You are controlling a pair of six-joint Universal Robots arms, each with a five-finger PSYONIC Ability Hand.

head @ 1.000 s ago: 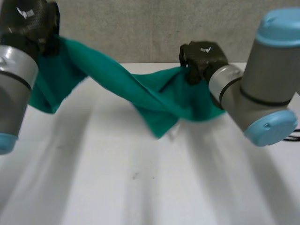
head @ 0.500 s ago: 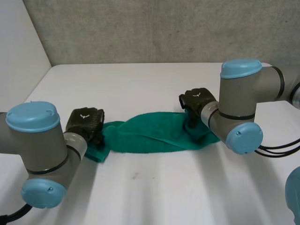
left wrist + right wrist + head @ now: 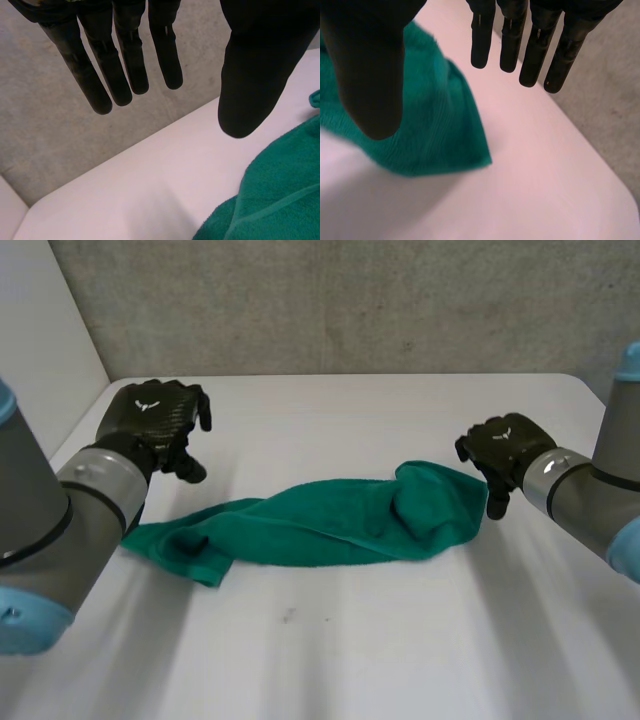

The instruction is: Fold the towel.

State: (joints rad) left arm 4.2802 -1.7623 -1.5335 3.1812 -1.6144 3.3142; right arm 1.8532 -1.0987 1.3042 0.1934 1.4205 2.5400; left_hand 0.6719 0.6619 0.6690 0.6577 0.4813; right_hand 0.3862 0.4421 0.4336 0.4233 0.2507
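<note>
One green towel (image 3: 330, 525) lies bunched, perhaps twisted, on the white table (image 3: 350, 660). Two hands flank its ends: left hand (image 3: 155, 420) and right hand (image 3: 505, 445), both spread wide, holding nothing.

Both hands off the towel (image 3: 320, 525), fingers loose
Left hand (image 3: 155, 420) hangs near the towel's left end, fingers straight, thumb spread apart; right hand (image 3: 500, 450) sits just beside its right end, fingers straight, holding nothing

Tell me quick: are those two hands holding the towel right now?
Left hand: open, holding nothing, off the towel.
Right hand: open, holding nothing.
</note>
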